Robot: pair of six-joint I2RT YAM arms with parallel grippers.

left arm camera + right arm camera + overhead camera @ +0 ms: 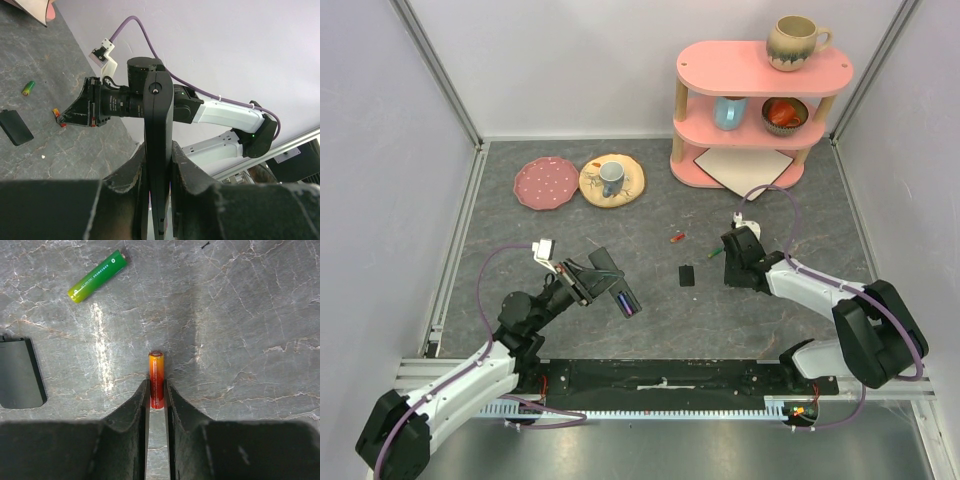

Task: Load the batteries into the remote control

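The black remote control (158, 110) is held roughly level between the fingers of my left gripper (159, 150), which is shut on it. From above, the remote (610, 283) is held over the table's left half, and a blue battery (626, 301) shows in its open compartment. My right gripper (156, 385) is shut on an orange-red battery (156, 367) lying on the table; its body (732, 255) hides that battery from above. A green battery (97, 276) lies loose up and to the left of it. A red battery (676, 238) lies further left.
The black battery cover (687, 275) lies flat between the two grippers. A pink three-tier shelf (760, 110) with mugs and a bowl stands at the back right. A pink plate (546, 182) and a yellow plate (625, 188) with a mug sit at the back left.
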